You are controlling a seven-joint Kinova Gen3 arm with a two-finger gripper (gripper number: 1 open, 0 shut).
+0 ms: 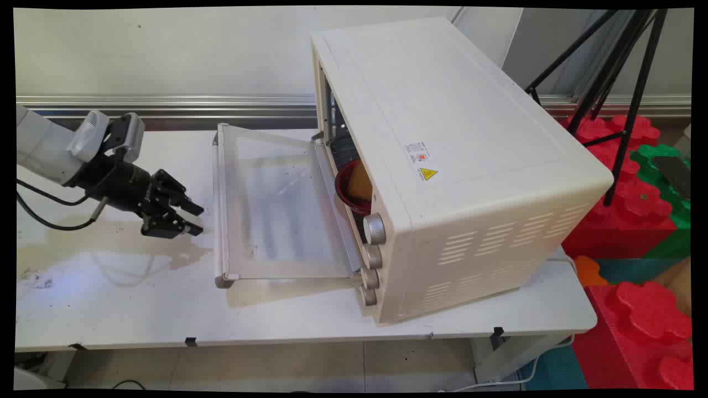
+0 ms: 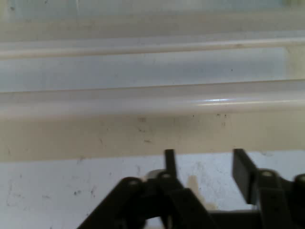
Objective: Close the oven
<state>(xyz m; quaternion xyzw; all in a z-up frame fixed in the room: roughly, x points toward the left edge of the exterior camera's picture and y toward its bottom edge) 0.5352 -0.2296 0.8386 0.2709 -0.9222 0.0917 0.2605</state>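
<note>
Gripper (image 1: 196,219) hovers low over the bench (image 1: 110,298) near its left edge, fingers (image 2: 242,172) parted, holding nothing, just beside the handle (image 1: 219,204) of the toaster oven's (image 1: 453,166) dropped door (image 1: 276,204). Inside sits a red bowl (image 1: 344,190) with bread (image 1: 359,182).

Main view overlooks the table (image 1: 110,309); hand view faces the oven door's handle (image 2: 143,98) closely.

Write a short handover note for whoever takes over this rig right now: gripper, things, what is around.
Gripper: open, empty, low over the table, pointing at the handle of the oven door, just short of it.
Door: folded down flat, fully open.
Inside the oven: a red bowl holding something orange-brown.
Around: four knobs on the oven front; tripod and foam blocks at right.
</note>
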